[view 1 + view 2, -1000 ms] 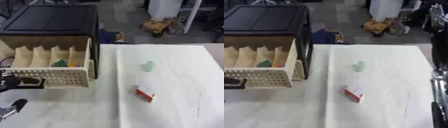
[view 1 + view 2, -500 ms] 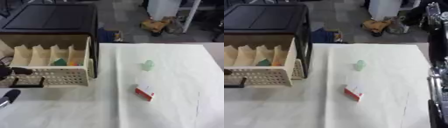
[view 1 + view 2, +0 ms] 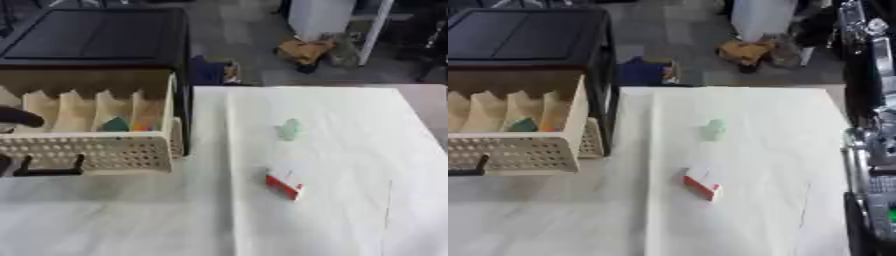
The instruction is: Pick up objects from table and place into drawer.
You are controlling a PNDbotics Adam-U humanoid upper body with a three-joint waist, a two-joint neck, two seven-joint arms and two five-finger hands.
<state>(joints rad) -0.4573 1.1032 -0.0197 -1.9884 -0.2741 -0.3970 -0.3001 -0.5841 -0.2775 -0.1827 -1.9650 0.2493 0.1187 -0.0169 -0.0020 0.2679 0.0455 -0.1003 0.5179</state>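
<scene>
I see a white-clothed table (image 3: 332, 220), the open drawer (image 3: 92, 150) at left and grey floor beyond. My left hand (image 3: 19, 117), now higher at the left edge; finger state: cannot tell.

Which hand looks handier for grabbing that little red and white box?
Probably the right: the red and white box lies right of the drawer, while the left hand sits far left.

A white cloth (image 3: 332, 125) covers the tabletop. On the grey floor (image 3: 236, 30) beyond its far edge lie a crumpled brown bundle (image 3: 304, 50) and a blue item (image 3: 645, 71), beside a white cabinet (image 3: 328, 17).
</scene>
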